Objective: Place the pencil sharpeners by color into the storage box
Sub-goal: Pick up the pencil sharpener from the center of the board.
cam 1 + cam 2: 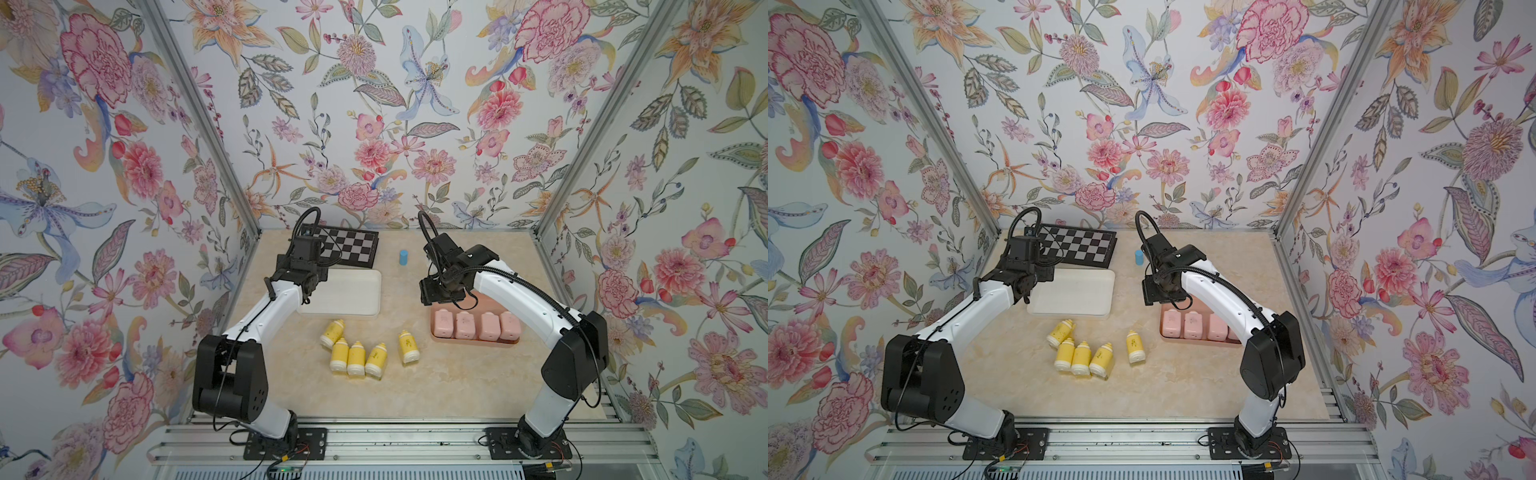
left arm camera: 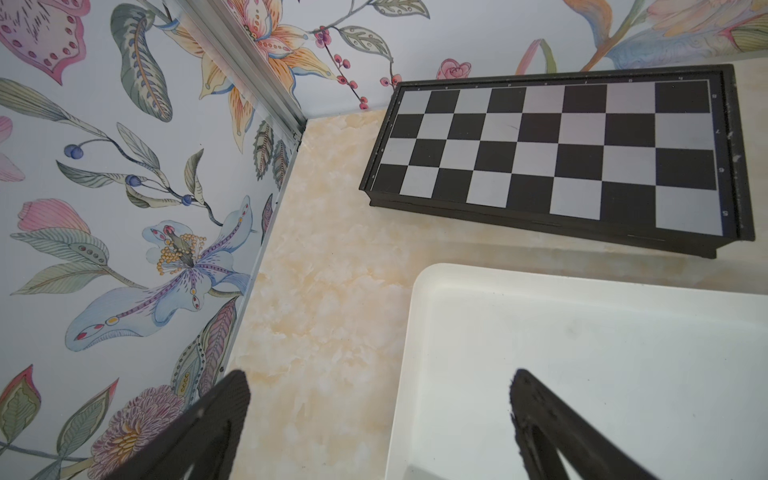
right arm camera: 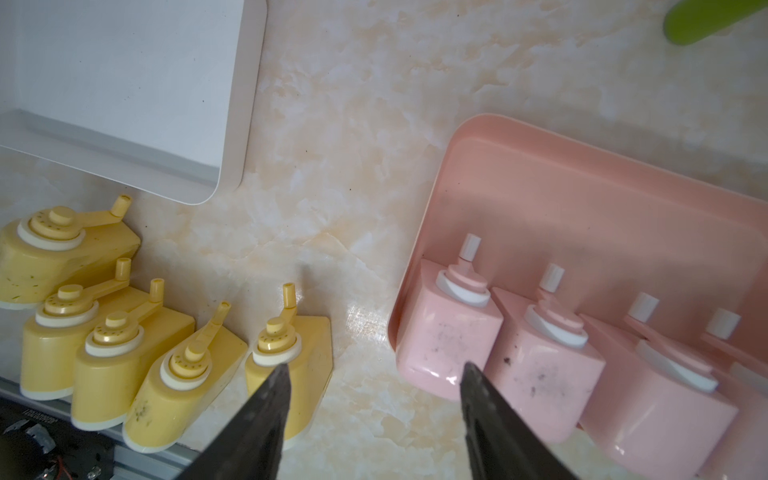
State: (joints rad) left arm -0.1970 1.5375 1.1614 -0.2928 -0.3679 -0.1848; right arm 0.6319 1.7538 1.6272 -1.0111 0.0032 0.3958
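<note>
Pink done: four pink sharpeners (image 1: 476,325) sat in the pink tray (image 3: 582,187). Five yellow sharpeners (image 1: 357,353) lay on the counter (image 1: 415,386), white tray (image 1: 353,291) empty; left pincer (image 2: 379,374) and right pincer (image 3: 377,365) were apart, holding nothing

At the far left of the marble-patterned tabletop (image 1: 419,386) I see a black-and-silver chessboard (image 1: 347,246) lying flat, close to the back wall. A small blue cylinder (image 1: 403,257) stands upright just right of it, not touching. My right wrist view catches a blurred green shape (image 3: 706,14) at the picture's edge. Floral wallpaper (image 1: 374,104) covers all three walls, and aluminium rails (image 1: 395,436) run along the near edge.
</note>
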